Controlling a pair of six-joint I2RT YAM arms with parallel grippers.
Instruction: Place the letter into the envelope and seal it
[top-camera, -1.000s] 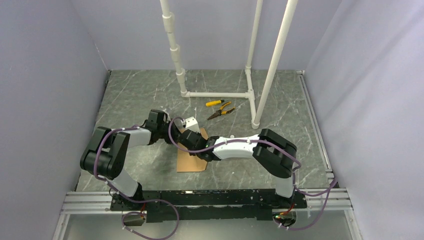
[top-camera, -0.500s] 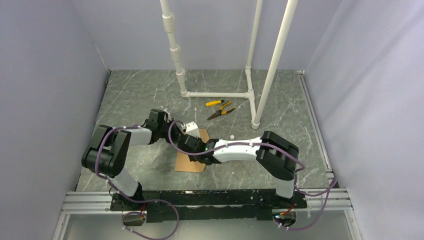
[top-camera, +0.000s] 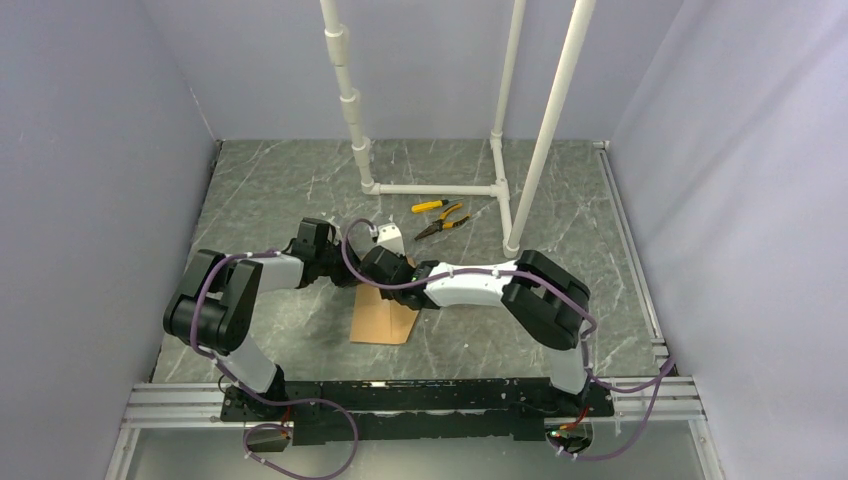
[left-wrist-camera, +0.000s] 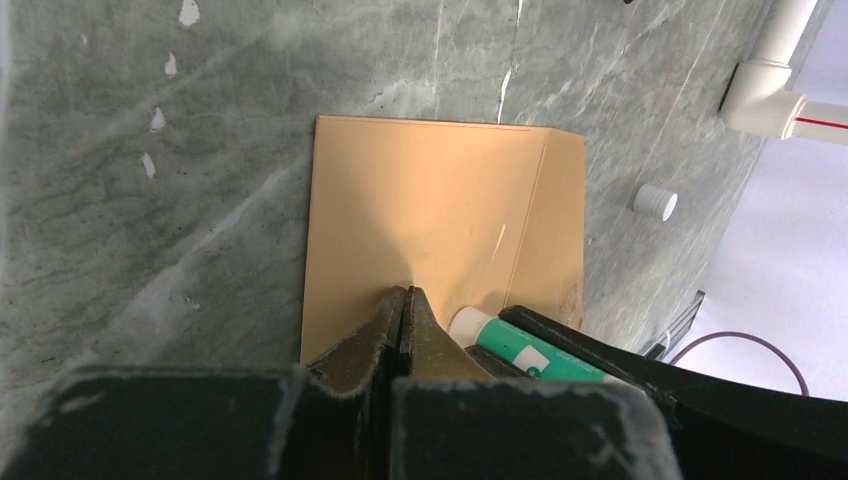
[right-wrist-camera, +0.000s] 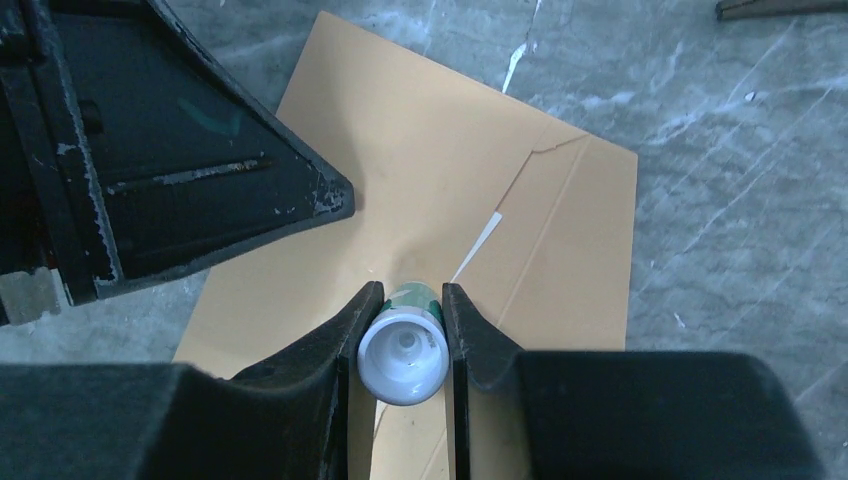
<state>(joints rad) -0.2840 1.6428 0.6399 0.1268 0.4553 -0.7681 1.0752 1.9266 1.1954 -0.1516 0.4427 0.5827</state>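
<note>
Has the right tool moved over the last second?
Yes. The right tool, gripping the glue stick, has shifted away from the base rail and toward the pliers.

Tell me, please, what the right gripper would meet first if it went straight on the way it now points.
The envelope. The right gripper points at it, jaws shut on the glue stick, whose far end would touch the paper first; it may already be touching, since depth is unclear.
</note>
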